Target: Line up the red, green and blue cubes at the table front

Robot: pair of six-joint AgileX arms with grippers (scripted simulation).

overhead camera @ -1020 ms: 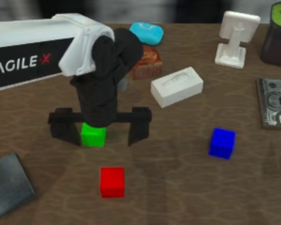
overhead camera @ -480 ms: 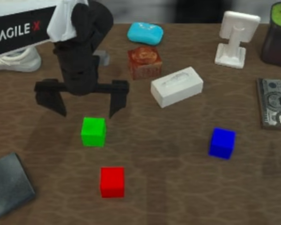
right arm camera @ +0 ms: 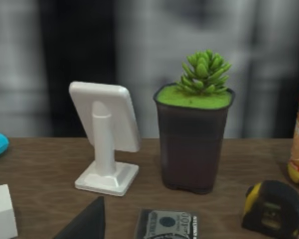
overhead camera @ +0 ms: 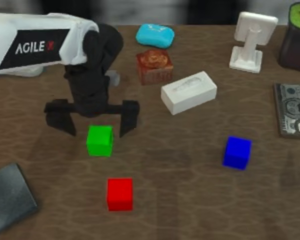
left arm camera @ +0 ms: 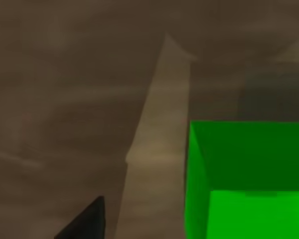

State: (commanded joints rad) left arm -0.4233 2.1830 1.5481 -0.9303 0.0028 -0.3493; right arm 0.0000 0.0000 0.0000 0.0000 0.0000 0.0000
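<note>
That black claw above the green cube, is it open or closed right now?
Open. In the top view the left gripper has its two black fingers spread wide, wider than the green cube just in front of it, and holds nothing.

The top view looks steeply down on the worktop (overhead camera: pixel 190 170) from above its front. The left wrist view sits very close over the green cube (left arm camera: pixel 249 179), which the top view shares (overhead camera: pixel 100 140). The right wrist view looks low and level toward the back edge, sharing the white stand (right arm camera: pixel 107 139) (overhead camera: pixel 251 41) and potted succulent (right arm camera: pixel 194 139) (overhead camera: pixel 296 37).
</note>
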